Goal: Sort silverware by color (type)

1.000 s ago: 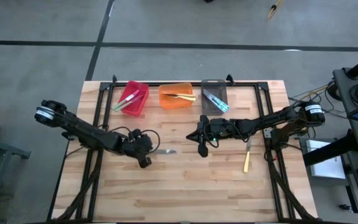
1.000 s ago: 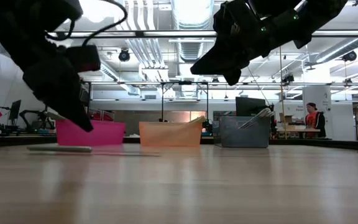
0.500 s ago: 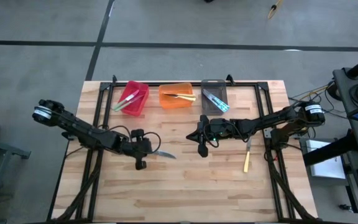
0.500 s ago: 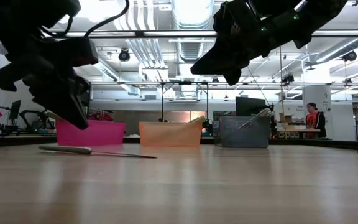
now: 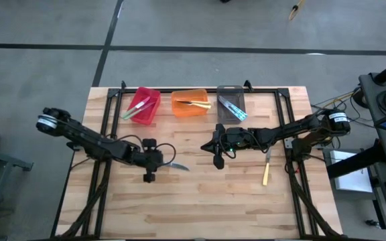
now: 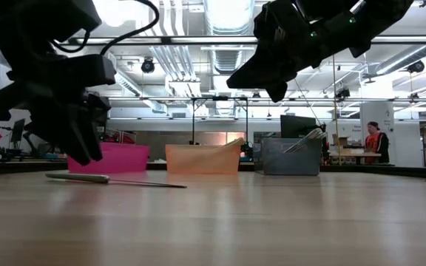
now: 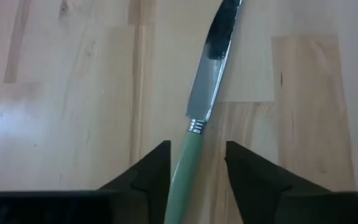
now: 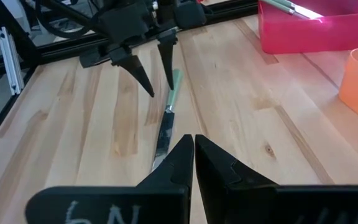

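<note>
A green-handled knife (image 5: 174,166) lies flat on the wooden table, left of centre. Its handle (image 7: 182,168) runs between the fingers of my left gripper (image 7: 196,144), which is open. In the low view the fingertips (image 6: 86,157) hang just above the knife (image 6: 109,179). My right gripper (image 5: 218,163) is shut, holds nothing and hovers over the table's middle (image 8: 193,140). A yellow-handled utensil (image 5: 266,173) lies flat on the table at the right.
Three bins stand along the far edge. The red bin (image 5: 143,106) holds green-handled pieces, the orange bin (image 5: 190,103) yellow-handled ones and the grey bin (image 5: 231,104) blue-handled ones. Black frame rails (image 5: 102,167) run down both sides. A person (image 6: 373,140) stands far behind the table.
My left gripper has swung the knife so that the blade now slants toward the near edge. It has tipped more upright and shifted slightly toward the table's left. It has then opened and let go, leaving the knife flat on the table.
</note>
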{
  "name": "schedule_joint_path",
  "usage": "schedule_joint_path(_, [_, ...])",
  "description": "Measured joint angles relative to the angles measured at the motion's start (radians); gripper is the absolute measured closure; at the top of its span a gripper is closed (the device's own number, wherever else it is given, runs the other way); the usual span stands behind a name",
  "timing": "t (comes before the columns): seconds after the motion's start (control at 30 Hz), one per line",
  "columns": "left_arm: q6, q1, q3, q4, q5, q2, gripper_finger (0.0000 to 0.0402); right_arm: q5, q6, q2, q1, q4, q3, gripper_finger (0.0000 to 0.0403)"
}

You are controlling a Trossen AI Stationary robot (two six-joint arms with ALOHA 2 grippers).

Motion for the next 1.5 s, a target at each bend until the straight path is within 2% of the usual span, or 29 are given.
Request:
schedule_joint_path(0.2, [0.033, 0.01, -0.005, 0.053, 0.0, 0.047, 0.0238, 0.0, -0.016, 0.0, 0.0, -0.001, 0.0, 0.0394])
schedule_joint_path(0.57, [0.044, 0.033, -0.003, 0.191, -0.007, 0.197, 0.0251, -0.001, -0.014, 0.0, 0.0, -0.013, 0.0, 0.0394])
schedule_joint_path(0.83, [0.015, 0.033, -0.003, 0.205, -0.002, 0.217, 0.0294, -0.001, -0.004, 0.0, 0.0, -0.026, 0.0, 0.0394])
schedule_joint_path(1.07, [-0.023, 0.032, -0.003, 0.204, -0.002, 0.217, 0.0384, -0.001, -0.002, 0.0, 0.0, -0.027, 0.0, 0.0394])
schedule_joint_path(1.5, [-0.202, 0.017, -0.006, 0.192, -0.034, 0.193, 0.0401, -0.001, -0.002, 0.0, 0.01, -0.031, 0.0, 0.0394])
